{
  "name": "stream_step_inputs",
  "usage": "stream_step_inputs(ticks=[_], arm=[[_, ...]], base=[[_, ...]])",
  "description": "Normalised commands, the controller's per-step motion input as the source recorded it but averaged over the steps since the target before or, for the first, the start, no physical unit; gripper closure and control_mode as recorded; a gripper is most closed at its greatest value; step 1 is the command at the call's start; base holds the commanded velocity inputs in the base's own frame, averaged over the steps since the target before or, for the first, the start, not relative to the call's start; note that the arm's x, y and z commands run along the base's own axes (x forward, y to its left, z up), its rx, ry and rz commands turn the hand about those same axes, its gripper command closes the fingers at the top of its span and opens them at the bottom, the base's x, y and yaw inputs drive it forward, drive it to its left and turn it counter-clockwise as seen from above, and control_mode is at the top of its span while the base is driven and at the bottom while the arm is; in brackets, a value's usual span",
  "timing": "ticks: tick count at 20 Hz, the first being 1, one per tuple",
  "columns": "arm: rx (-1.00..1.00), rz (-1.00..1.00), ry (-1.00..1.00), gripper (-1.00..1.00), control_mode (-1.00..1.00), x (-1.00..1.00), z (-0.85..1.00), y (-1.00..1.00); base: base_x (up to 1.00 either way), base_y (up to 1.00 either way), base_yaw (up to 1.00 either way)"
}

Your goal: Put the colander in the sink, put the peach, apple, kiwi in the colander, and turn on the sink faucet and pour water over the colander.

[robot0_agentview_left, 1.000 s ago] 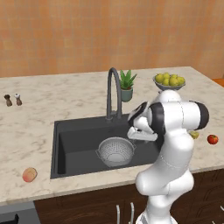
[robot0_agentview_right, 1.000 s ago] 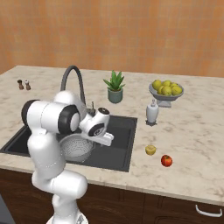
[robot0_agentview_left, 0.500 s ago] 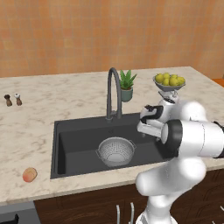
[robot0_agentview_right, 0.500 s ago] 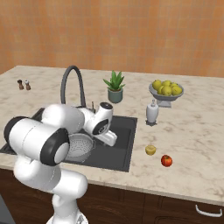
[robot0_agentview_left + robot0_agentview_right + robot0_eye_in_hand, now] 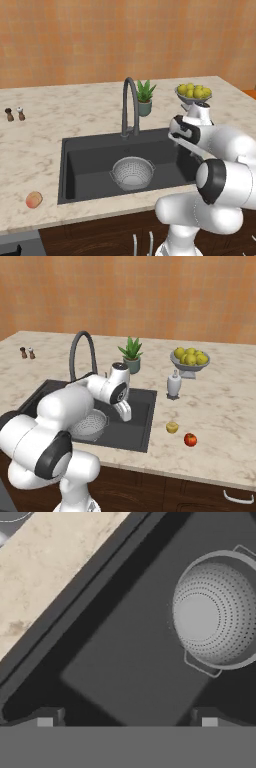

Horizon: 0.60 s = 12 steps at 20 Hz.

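A: While the gripper (image 5: 127, 717) hung over the right part of the sink (image 5: 90, 165), how did its jaws stand?

B: Spread wide, with nothing between them. In the hand view the two fingertips (image 5: 45, 718) rose far apart at the bottom, above the bare black sink floor.

A: And the colander (image 5: 220, 612)?

B: It sat upright on the sink floor, off to the gripper's left in the base views, apart from it and empty. The sink faucet (image 5: 130, 107) stood behind the basin, beyond the gripper and to its left, its spout arching over the sink.

A: Where was the fruit?

B: In the right base view, the kiwi (image 5: 172, 427) and the apple (image 5: 190, 439) lay on the tabletop (image 5: 225, 416) to the gripper's right, just past the sink's edge, near each other. The peach (image 5: 34, 199) lay far to the gripper's left, past the colander, on the tabletop at the sink's front left corner.

A: Anything farther out?

B: A potted plant (image 5: 145, 97) behind the faucet, and a fruit bowl (image 5: 190, 360) well beyond the gripper to its right.
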Motion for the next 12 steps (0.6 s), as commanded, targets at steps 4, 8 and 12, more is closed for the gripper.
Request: stream_step_inputs(ticks=[4,8,12], arm=[[0.0,-0.88,0.09,-1.0,-1.0,-0.05,0.32,-0.23],[0.0,-0.97,0.07,-1.0,-1.0,0.0,0.17,-0.21],[0.01,-0.92,0.11,-1.0,-1.0,0.0,0.1,-0.32]], base=[[0.0,0.0,0.0],[0.0,0.0,0.0],[0.0,0.0,0.0]])
